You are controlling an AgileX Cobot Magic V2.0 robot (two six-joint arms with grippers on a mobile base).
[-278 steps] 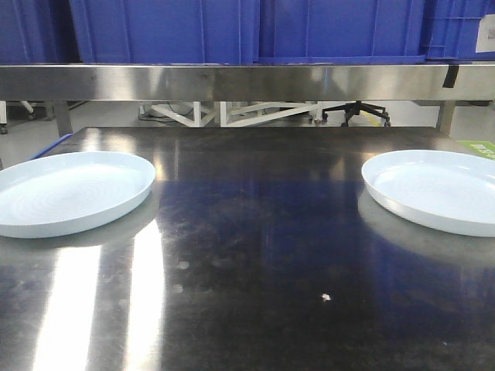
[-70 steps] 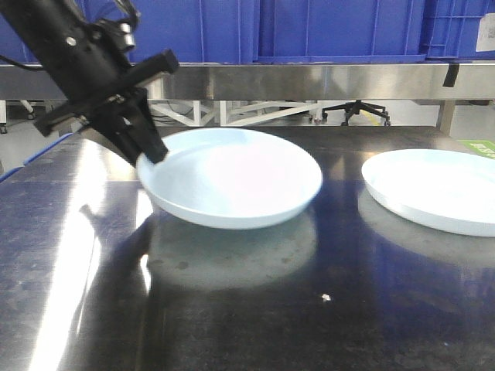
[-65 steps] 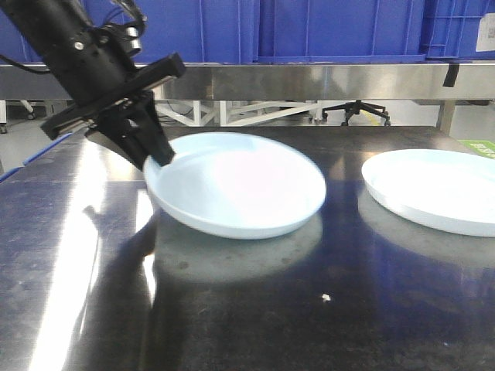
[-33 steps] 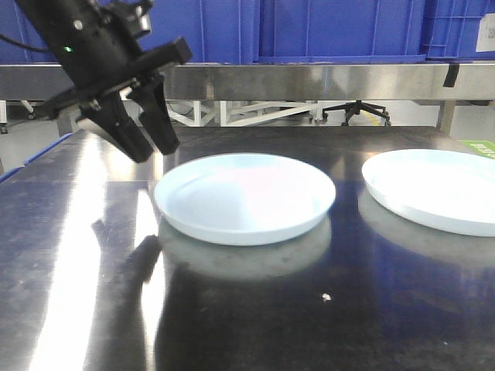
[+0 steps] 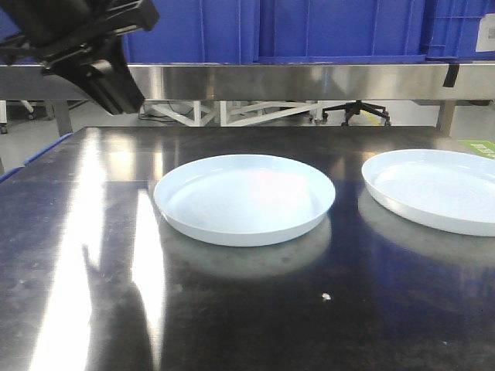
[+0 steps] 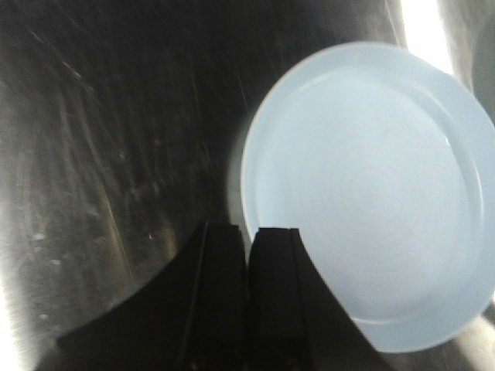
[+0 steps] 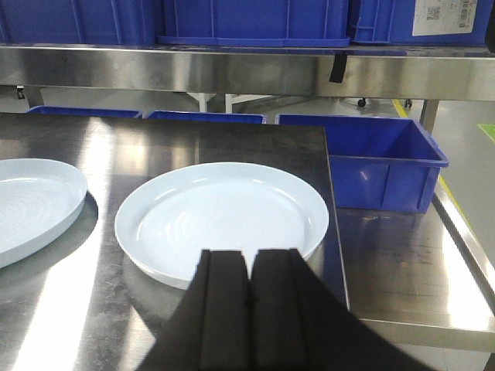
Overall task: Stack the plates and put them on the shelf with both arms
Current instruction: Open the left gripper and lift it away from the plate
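We are holding the left gripper and right gripper pressed together, empty. The right plate is lying at the right edge of the frame, with the right gripper, our nearer arm, out of view.

The dark steel counter is glossy, with long streaks of reflected light. Deep blue crates stand in a row behind it. Farther back, a black chair base stands on the pale grey floor.
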